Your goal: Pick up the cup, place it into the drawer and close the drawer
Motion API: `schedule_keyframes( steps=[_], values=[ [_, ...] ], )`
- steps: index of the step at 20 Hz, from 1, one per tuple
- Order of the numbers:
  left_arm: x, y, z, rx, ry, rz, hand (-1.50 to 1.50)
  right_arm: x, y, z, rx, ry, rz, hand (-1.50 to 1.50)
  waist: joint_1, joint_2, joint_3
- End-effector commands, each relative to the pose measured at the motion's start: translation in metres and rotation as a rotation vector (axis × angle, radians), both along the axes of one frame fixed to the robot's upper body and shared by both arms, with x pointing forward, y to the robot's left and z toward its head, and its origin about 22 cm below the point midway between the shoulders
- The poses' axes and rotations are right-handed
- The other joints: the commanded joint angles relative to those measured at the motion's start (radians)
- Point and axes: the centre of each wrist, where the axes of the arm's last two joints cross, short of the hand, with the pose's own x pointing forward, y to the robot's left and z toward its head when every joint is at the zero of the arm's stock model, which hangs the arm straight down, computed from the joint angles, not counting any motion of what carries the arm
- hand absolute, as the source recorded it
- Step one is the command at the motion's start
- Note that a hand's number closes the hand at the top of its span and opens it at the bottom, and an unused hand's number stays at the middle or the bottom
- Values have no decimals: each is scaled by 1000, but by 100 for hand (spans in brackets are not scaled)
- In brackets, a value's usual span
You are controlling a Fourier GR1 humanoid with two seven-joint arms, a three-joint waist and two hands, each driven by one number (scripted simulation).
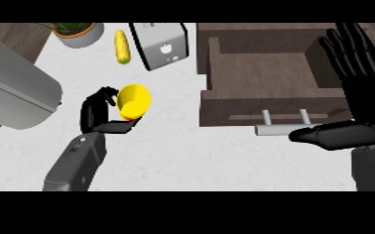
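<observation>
A yellow cup [135, 100] lies tilted on its side over the white counter, left of centre. My left hand [96, 113] is curled round it, fingers behind and thumb under its rim. The brown wooden drawer [264, 72] stands open at the right, its inside bare, with a grey bar handle [287, 128] on its front. My right hand [350, 59] stays open at the right edge, fingers straight and pointing up over the drawer's right wall, thumb stretched left near the handle.
A grey toaster [162, 45] stands at the back centre, with a yellow corn cob [122, 46] to its left and a potted plant [77, 32] beyond that. A large grey appliance [26, 91] fills the left edge.
</observation>
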Motion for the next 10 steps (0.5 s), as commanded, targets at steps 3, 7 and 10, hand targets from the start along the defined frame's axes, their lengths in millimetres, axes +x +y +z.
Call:
schedule_keyframes(
  steps=[3,7,10],
  values=[
    [52,-22,59,3,-153,-142,150,-10,-14,11,-36,8,-22,-150,10,-11,2],
    [67,-65,91,40,-183,-195,150,8,-15,17,-7,0,-44,-150,33,-13,3],
    [88,-104,136,35,-216,-272,150,2,1,7,-27,9,-52,-150,27,-13,3]
  ],
)
